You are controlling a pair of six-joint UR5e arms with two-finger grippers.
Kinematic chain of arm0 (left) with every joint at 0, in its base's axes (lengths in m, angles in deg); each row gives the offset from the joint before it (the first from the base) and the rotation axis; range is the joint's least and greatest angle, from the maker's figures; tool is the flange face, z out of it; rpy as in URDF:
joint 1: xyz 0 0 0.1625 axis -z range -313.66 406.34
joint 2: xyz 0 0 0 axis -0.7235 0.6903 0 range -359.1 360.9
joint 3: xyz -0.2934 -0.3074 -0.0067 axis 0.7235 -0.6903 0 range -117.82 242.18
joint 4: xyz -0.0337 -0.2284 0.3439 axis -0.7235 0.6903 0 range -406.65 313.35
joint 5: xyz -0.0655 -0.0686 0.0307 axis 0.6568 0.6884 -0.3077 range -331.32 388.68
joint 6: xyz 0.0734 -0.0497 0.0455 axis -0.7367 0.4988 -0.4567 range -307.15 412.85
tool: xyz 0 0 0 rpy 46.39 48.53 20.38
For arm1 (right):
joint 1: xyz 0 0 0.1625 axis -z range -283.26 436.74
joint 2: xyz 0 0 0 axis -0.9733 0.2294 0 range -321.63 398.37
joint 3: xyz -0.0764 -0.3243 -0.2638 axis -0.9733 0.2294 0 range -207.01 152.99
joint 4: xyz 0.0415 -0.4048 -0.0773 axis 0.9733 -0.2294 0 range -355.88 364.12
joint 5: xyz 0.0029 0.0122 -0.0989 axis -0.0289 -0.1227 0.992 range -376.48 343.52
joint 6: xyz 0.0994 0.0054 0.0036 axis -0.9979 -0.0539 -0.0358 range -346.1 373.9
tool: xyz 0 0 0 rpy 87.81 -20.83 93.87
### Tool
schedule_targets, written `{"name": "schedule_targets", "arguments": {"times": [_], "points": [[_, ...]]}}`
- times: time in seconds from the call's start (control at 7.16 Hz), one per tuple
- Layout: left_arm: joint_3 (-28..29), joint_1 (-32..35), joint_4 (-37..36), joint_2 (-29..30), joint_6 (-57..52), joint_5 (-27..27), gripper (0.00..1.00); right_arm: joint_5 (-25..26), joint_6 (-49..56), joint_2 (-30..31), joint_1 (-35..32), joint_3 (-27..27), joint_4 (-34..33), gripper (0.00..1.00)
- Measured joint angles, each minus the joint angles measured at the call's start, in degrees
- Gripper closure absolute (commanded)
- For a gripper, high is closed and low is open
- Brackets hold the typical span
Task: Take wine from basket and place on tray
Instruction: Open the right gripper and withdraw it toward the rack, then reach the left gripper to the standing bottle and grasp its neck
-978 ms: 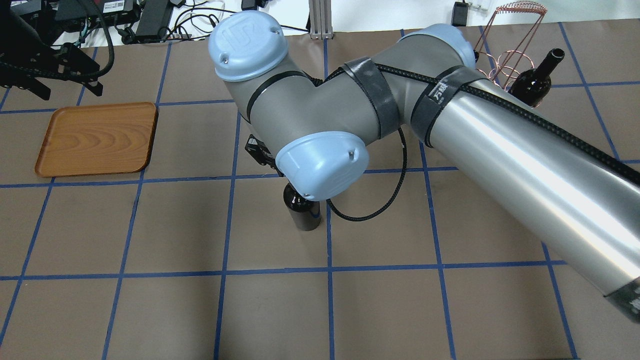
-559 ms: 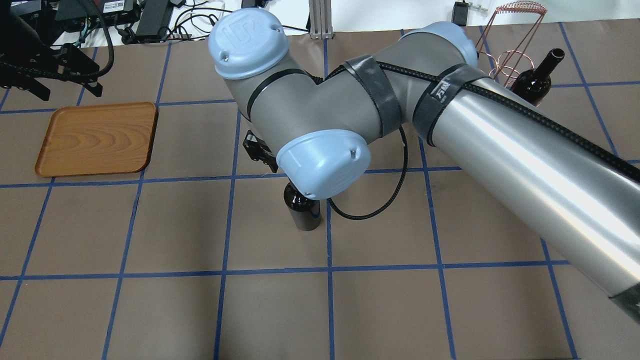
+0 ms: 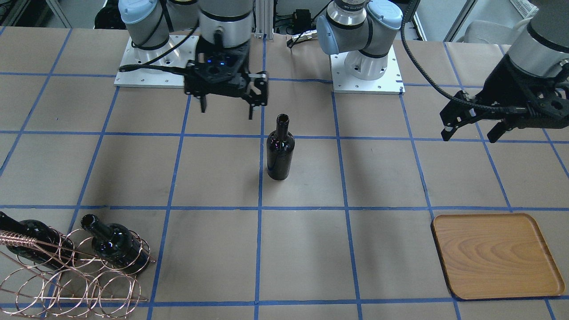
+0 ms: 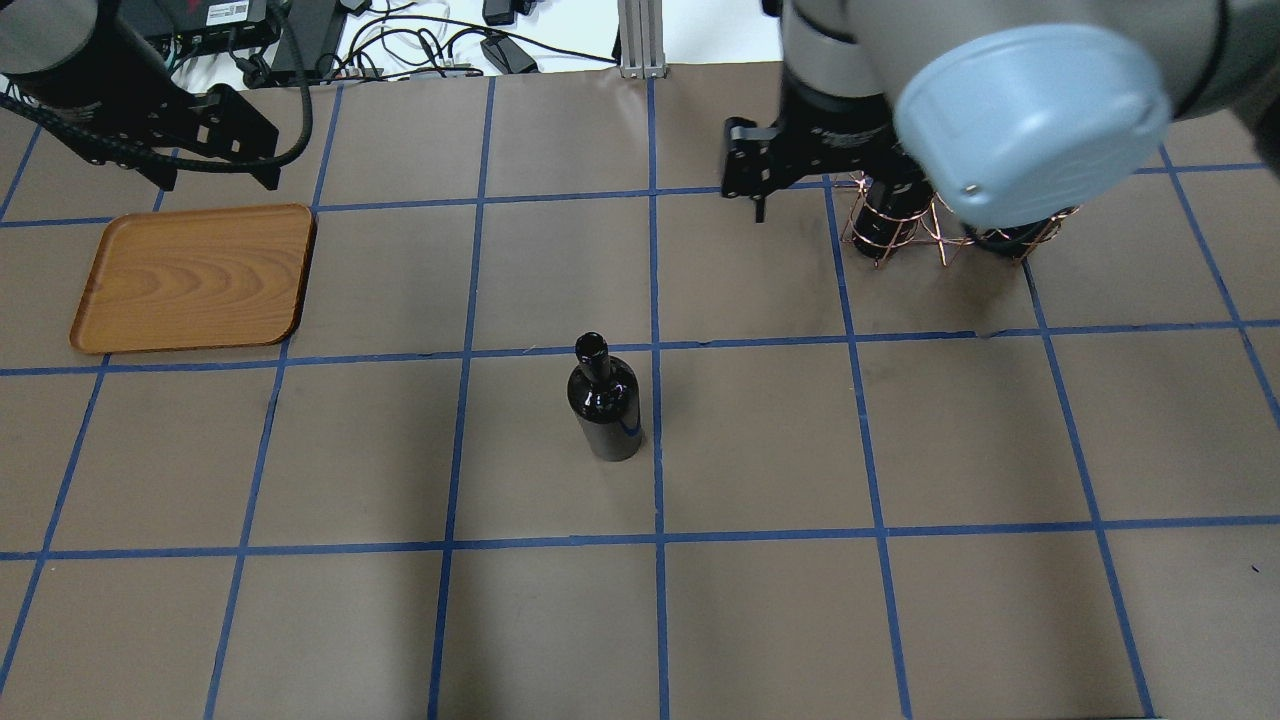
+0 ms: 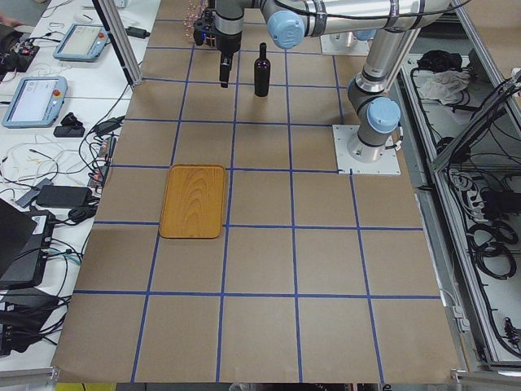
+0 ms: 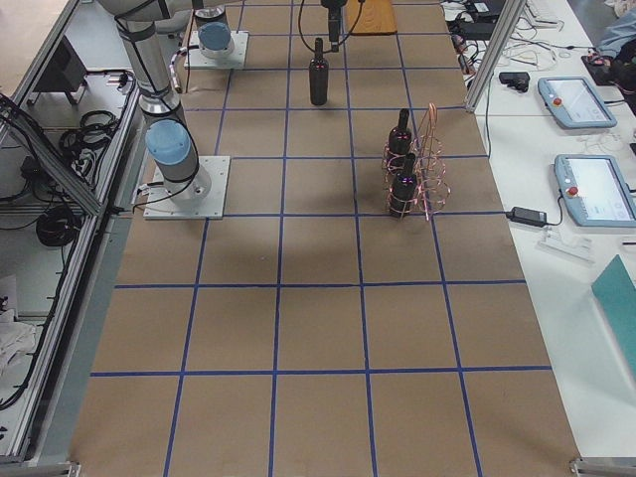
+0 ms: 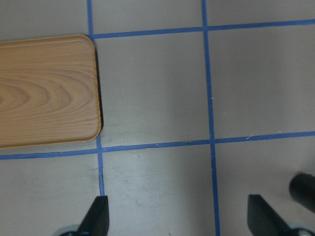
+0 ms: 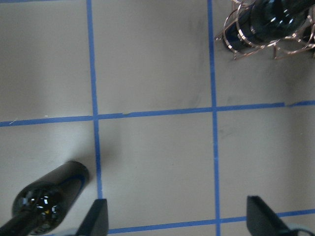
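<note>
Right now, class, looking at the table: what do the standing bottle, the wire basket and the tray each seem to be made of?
Standing bottle: likely dark glass, glossy, with sharp highlights.
Wire basket: thin metal wire, copper-coloured and shiny, possibly plated.
Tray: wood or wood-look, orange-brown with visible grain, smooth satin finish.

Glossy near-black wine [image 4: 604,405], copper wire basket [image 3: 73,275], orange-brown grained tray [image 4: 190,278], brown table [image 4: 760,450] gridded in blue
</note>
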Motion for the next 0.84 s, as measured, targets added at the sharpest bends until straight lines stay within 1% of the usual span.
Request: {"name": "schedule_targets", "arguments": {"times": [0.14, 0.28, 0.56, 0.84], "points": [[-0.3, 4.1, -0.4, 0.2, 3.2, 0.3, 0.00, -2.4, 3.7, 1.1, 3.0, 0.0, -0.1, 0.00], [-0.8, 8.4, -0.5, 0.3, 6.9, 0.3, 0.00, -4.5, 4.9, 1.9, 4.2, 0.0, -0.3, 0.00], [-3.0, 16.6, -0.9, 0.2, 14.3, 0.4, 0.00, -5.9, 4.4, 2.8, 4.8, -0.2, -0.4, 0.00], [-5.4, 23.3, -1.1, 0.3, 19.1, 0.4, 0.00, -5.9, 4.0, 3.3, 4.8, -0.4, 0.2, 0.00]]}}
